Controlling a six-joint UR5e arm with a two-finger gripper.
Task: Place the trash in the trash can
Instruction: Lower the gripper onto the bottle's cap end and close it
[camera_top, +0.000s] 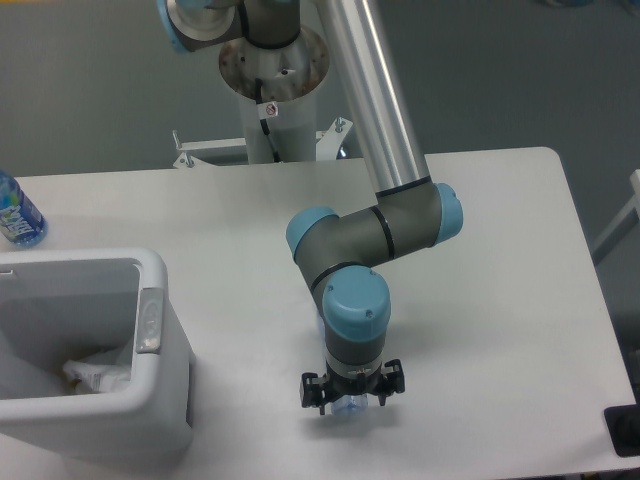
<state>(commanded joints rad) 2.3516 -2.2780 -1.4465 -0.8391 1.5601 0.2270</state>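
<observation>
The tool (352, 396) points straight down at the worktop (500, 300), well to the right of the trash can (160, 300) and nearer the front edge than the can's grey patch. It sits directly over the clear plastic bottle (349, 403), of which only a small bluish end shows between and just below the dark fingers; the arm's wrist hides the rest. The fingers stand on either side of that end, but from this high view I cannot tell whether they are clamped on the bottle or merely straddle it with a gap.

The relation that matters is this: the bottle lies under the tool, not beside it, and its long axis seems to run away from the camera toward the arm's base, so the fingers cross it across its narrow width. That is my reading from the little that shows, since most of the bottle is covered.

The other piece, the crumpled white wrapper (95, 374), already lies inside the trash can, low against its right wall. So the bottle is the last piece left on the worktop. Once it is held, the carry goes left from here, and the load must clear the can's thick rim before release. A deeper-blue labelled bottle (15, 215) stands behind the can at the worktop's left edge and is not part of the job.
</observation>
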